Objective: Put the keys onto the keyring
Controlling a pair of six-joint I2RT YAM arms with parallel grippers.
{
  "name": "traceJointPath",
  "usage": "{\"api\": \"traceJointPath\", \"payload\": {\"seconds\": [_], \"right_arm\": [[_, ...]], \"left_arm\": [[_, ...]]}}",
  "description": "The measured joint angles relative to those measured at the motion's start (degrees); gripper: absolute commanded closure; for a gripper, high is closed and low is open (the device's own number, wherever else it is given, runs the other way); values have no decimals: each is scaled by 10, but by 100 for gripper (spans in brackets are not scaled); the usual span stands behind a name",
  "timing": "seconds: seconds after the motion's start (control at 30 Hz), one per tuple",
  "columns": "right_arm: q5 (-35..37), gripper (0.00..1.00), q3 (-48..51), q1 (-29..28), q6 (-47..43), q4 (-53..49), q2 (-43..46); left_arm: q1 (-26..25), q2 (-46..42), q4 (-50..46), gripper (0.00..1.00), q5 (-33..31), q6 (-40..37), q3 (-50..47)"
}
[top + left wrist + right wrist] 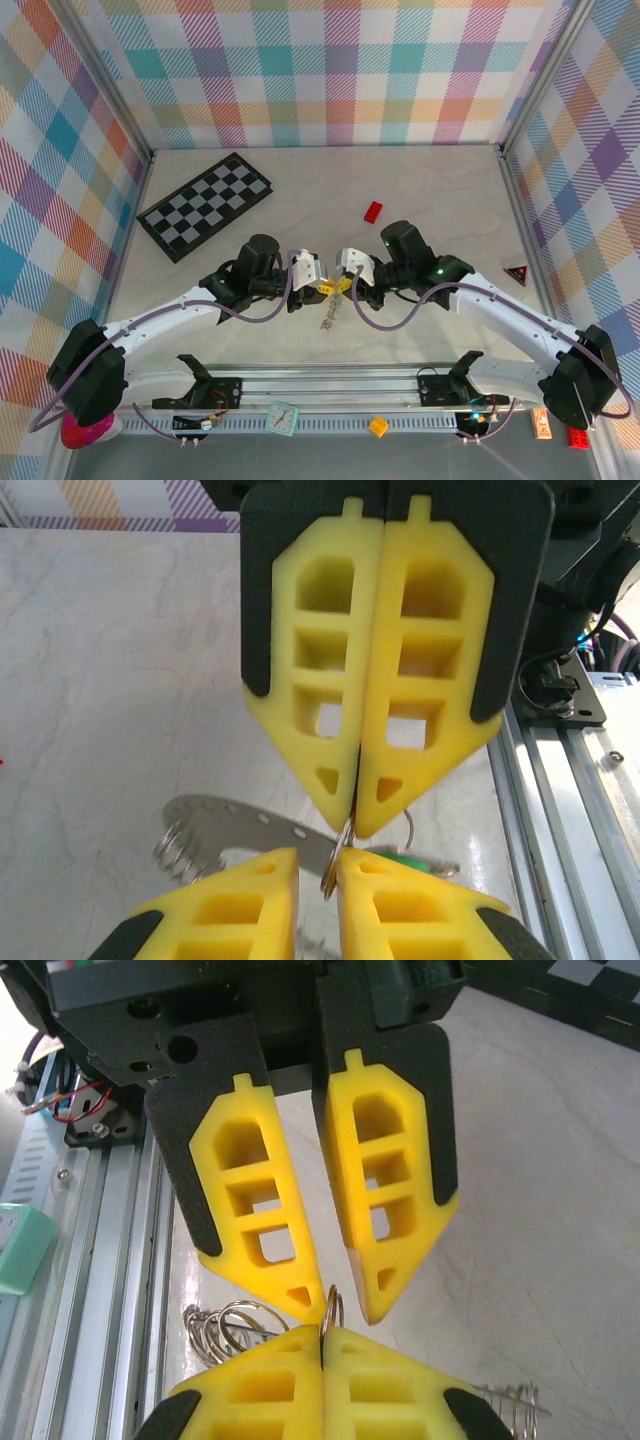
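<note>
My two grippers meet tip to tip above the near middle of the table. The right gripper (343, 285) (322, 1335) is shut, pinching a small silver ring (333, 1305) edge-on. That ring (332, 875) stands between the fingertips of my left gripper (325, 288) (318, 880). Its jaws are a little apart, with a gap on the ring's left side. Just beneath lies the keyring (330, 318), a flat holed metal strip (250, 825) with a bunch of wire rings (225, 1325). A key's green head (400, 862) shows behind the fingertips.
A black-and-grey chequerboard (205, 205) lies at the back left and a small red block (373, 211) behind the right arm. A red triangle (517, 273) sits by the right wall. The aluminium rail (330, 405) runs along the near edge.
</note>
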State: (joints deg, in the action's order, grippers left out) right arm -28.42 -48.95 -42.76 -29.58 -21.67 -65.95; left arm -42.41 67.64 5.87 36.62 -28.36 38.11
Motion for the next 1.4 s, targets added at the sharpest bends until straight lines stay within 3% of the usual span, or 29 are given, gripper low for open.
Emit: {"api": "traceJointPath", "payload": {"seconds": [0.1, 0.17, 0.23, 0.3, 0.37, 0.63, 0.83, 1.0, 1.23, 1.33, 1.4], "right_arm": [[8, 100, -9, -4, -7, -9, -9], [9, 100, -9, -5, -7, -10, -9], [11, 77, -3, -5, -2, -2, -3], [15, 66, 17, -5, 12, 22, 16], [23, 61, 39, -3, 29, 48, 42], [69, 62, 99, -3, 210, 121, 84], [49, 62, 100, -1, 356, 112, 76], [28, 68, 104, -1, 402, 116, 66], [23, 82, 117, -1, 425, 136, 60], [24, 82, 118, -1, 426, 139, 61], [26, 73, 118, -1, 426, 141, 61]], "left_arm": [[0, 0, -8, 100, 7, -1, 0], [0, 0, -13, 100, 12, -3, 0], [0, -1, -13, 100, 13, -7, 0], [-1, -4, -13, 100, 14, -7, -1], [-1, -9, -11, 100, 14, -6, -8], [-1, -22, 80, 100, -5, 56, -67], [-1, -21, 135, 100, -22, 101, -79], [-1, -19, 161, 100, -23, 121, -84], [-1, -16, 170, 100, -24, 126, -85], [-1, -16, 170, 100, -25, 127, -85], [-1, -16, 172, 100, -24, 127, -85]]}}
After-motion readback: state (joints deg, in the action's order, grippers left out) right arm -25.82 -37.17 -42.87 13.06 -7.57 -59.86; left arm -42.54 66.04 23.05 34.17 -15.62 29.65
